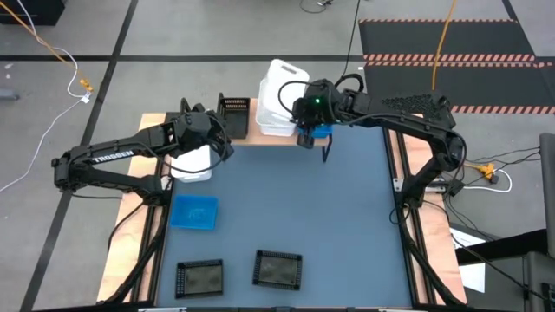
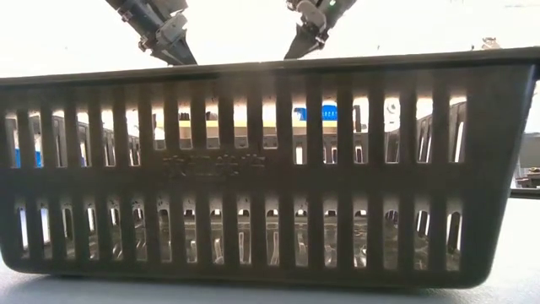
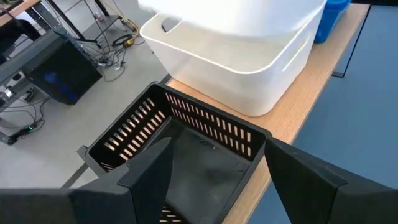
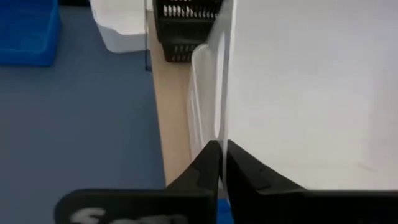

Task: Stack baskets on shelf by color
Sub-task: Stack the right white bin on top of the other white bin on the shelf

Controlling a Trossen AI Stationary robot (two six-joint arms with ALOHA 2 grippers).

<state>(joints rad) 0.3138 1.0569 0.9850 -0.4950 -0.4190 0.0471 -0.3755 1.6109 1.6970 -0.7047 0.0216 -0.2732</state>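
On the light-wood shelf (image 1: 241,137) at the far edge stand a black basket (image 1: 234,113), two nested white baskets (image 1: 276,113) and a blue basket (image 1: 323,132). The upper white basket (image 1: 286,80) sits tilted in the lower one (image 3: 249,74). My right gripper (image 1: 303,135) is shut on the upper white basket's wall. My left gripper (image 3: 217,155) hangs open over the black basket (image 3: 186,137), touching nothing. Another white basket (image 1: 191,165) sits on the mat under my left arm. My right gripper pinches the white basket's near wall at its rim (image 4: 224,127), close to the right-hand corner. One finger is inside the basket and one outside. The fingers come from the table's right, slanting down along the wall. The basket leans in the white basket below it.
On the dark mat lie a blue basket (image 1: 194,211) and two black baskets (image 1: 200,277) (image 1: 277,269) near the front edge; one of them fills the low view (image 2: 253,169). The mat's middle and right side are bare. Cables lie on the floor around the table.
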